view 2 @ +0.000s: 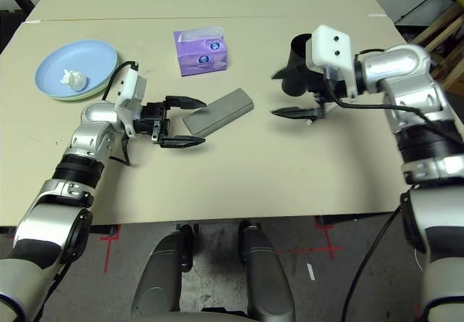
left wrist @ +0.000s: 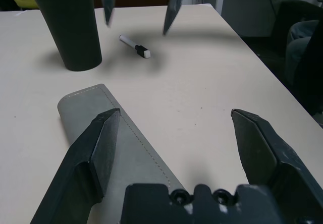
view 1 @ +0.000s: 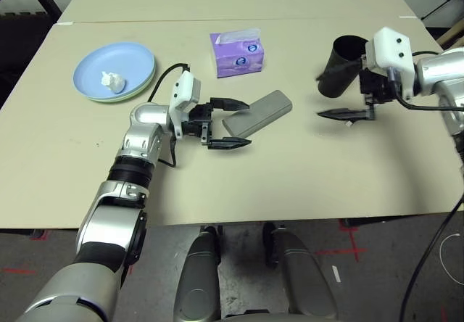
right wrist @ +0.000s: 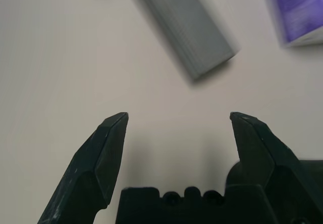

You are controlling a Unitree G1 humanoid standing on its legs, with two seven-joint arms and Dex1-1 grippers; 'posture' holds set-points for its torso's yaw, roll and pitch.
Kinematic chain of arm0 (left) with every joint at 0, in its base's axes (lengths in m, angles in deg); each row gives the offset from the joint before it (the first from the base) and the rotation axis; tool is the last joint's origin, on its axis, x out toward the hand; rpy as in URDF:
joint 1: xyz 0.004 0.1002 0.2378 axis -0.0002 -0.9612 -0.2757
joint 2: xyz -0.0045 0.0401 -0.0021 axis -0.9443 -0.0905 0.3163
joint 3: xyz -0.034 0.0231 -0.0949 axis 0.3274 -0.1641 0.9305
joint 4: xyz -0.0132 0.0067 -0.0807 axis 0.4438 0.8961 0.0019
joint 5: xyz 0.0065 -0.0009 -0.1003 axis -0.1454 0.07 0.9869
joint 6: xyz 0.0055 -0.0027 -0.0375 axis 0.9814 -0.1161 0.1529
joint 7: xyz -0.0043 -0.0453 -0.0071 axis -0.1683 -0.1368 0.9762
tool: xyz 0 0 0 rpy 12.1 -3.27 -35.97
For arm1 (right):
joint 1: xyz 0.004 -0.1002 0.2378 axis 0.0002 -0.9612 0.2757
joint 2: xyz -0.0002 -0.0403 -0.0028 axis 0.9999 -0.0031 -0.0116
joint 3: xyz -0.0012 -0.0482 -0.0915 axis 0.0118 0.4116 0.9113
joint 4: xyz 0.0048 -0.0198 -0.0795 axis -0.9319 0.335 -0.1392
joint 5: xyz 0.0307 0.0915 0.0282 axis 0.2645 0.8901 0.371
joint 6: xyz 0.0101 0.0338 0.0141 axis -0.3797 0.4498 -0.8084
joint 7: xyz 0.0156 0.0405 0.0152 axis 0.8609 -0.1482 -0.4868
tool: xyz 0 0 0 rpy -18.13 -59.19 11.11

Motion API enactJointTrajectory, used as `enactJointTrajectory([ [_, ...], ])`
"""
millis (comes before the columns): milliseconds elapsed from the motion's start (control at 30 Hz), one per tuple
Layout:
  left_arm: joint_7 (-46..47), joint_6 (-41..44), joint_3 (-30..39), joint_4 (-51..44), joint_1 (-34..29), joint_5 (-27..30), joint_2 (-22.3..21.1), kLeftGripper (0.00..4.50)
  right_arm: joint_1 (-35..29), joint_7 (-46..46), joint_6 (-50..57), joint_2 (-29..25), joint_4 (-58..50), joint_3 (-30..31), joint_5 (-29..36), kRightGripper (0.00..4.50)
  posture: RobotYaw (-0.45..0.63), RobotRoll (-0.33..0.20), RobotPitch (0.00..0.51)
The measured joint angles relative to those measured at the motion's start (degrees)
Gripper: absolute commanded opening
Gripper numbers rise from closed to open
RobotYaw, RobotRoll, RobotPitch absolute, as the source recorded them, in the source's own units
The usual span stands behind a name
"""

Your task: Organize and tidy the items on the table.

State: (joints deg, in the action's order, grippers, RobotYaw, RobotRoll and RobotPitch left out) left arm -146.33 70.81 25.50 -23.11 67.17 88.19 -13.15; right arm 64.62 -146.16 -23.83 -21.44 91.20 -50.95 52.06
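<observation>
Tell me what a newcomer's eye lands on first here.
The purple tissue box stands out at the far middle of the table. The open left gripper sits beside the grey glasses case. The open right gripper hangs by the black cup.

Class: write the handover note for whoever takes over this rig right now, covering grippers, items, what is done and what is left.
Left gripper: open, empty, at the near end of the grey glasses case.
Right gripper: open, empty, above a pen beside the upright black cup.
Done: crumpled tissue on stacked plates, far left of the table.
Left: pen and case still lie loose.
</observation>
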Motion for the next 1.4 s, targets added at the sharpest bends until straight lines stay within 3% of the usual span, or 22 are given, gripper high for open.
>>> enactJointTrajectory([
  [233,0.5,1.2,0.1,-1.8,-1.7,0.1,-0.5,4.5,7.8,-2.6,-14.7,3.6,12.3,6.7,-11.0,4.44,0.08,0.0,0.262],
  [400,0.6,1.6,0.1,-2.2,-1.7,0.1,-1.0,4.5,11.9,0.8,-24.3,3.6,17.5,12.0,-21.2,4.44,0.08,0.0,0.262],
  [633,0.7,2.0,0.1,-2.5,-1.7,0.1,-1.2,4.5,14.3,6.0,-30.0,3.6,21.7,15.8,-29.6,4.44,0.08,0.0,0.276],
  [1367,2.7,3.9,0.1,-6.3,-4.1,0.4,-1.3,4.5,16.8,12.9,-34.5,3.7,25.6,18.1,-37.5,4.44,0.1,0.0,0.3],
  [1400,2.8,3.9,0.1,-6.3,-4.1,0.4,-1.3,4.5,16.9,12.8,-34.6,3.7,25.8,18.1,-37.6,4.28,0.1,0.0,0.3],
])
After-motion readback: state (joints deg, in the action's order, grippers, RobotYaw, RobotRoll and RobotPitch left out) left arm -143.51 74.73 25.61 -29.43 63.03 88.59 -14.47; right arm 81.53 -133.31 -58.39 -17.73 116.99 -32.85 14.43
